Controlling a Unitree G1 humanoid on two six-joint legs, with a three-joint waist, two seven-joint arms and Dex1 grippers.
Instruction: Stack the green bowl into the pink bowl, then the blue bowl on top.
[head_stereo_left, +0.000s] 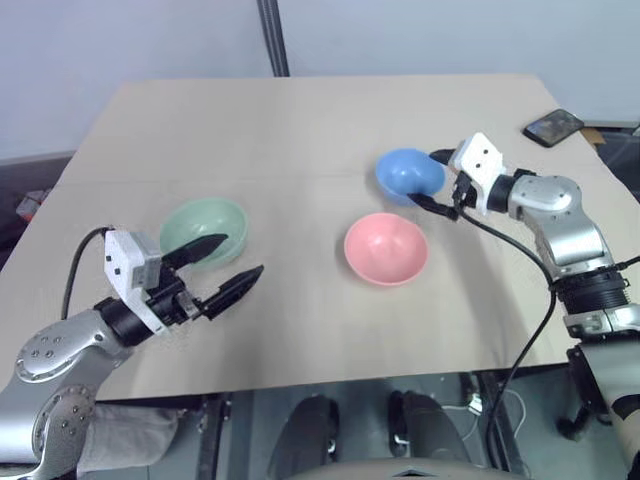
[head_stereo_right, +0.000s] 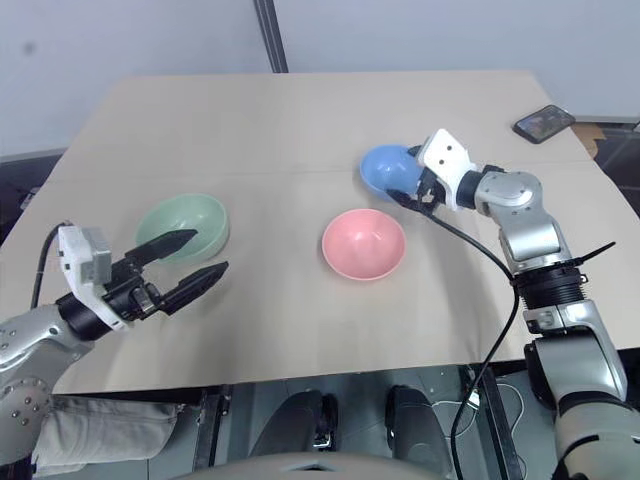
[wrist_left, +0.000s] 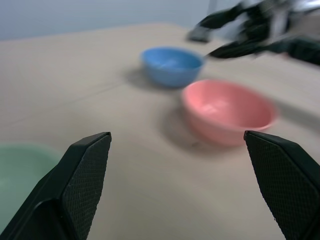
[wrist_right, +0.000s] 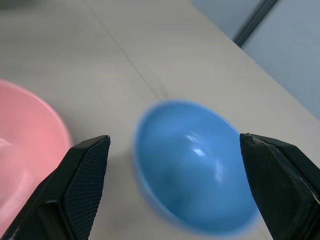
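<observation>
Near left: left gripper (head_stereo_left: 228, 267) spread wide beside green bowl (head_stereo_left: 203, 231), nothing held. Pink bowl (head_stereo_left: 386, 249) centre, empty. Right gripper (head_stereo_left: 437, 181) spread wide by blue bowl (head_stereo_left: 408, 175), far right. First stacking step pending; next, probably gripping green rim.

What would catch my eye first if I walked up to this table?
Three pastel bowls on a tan table: the green bowl on the left, the pink bowl in the middle, the blue bowl behind it to the right. The right gripper hangs wide open over the blue bowl, and the left gripper is open beside the green one. A dark phone lies at the far right corner.
</observation>
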